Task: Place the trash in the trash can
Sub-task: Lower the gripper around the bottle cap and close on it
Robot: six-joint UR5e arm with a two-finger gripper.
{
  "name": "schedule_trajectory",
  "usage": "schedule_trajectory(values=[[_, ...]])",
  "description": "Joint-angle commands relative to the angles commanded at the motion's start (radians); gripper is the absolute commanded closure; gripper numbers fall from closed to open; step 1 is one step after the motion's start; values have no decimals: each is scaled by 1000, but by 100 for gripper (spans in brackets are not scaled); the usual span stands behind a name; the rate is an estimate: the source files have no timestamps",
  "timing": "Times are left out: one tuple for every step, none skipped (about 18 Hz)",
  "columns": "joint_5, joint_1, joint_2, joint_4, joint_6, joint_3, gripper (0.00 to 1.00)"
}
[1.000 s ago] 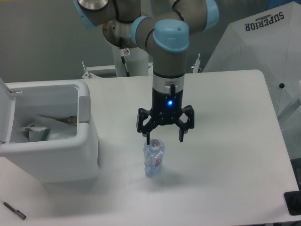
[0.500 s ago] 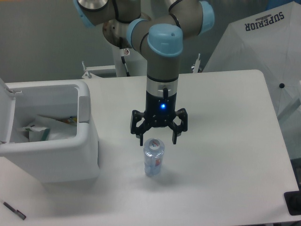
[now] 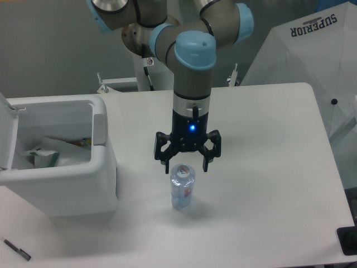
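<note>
A small clear plastic bottle (image 3: 182, 186) with a red-white label stands upright on the white table (image 3: 268, 167), just right of the trash can. My gripper (image 3: 186, 166) hangs open directly above the bottle's top, one finger on each side of it, touching nothing. The trash can (image 3: 56, 162) is a big boxy white bin at the left with its lid (image 3: 6, 134) swung open. Inside it lie a flat white pouch (image 3: 61, 149) and other scraps.
A dark pen-like object (image 3: 17, 249) lies at the table's front left corner. A white umbrella (image 3: 312, 50) marked SUPERIOR stands behind the table at the right. A black object (image 3: 348, 240) sits at the front right edge.
The gripper has shifted left, from right of the bottle to centred over its top, and dropped slightly. It stays open. The bottle has not moved.
</note>
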Motion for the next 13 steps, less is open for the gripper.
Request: schedule_trajectory(values=[[0,-5,0,0,0,0,7],[0,-5,-2,0,0,0,8],[0,-6,-3,2,0,2,8],[0,-6,-5,0,-2,3,9],[0,-6,-3,2,-2,5,10],[0,-6,-5,2,-2,6,11],[0,-8,-5,2,-2,8,12],[0,-8,-5,2,-2,6,14],[0,-8,-5,2,-2,6,15],[0,-8,-3,0,-2,6,18],[0,-8,-2,2,-3,6,18],[0,-8,-2,2,-3,6,19],[-2,-8,-2,2,-5,8,21]])
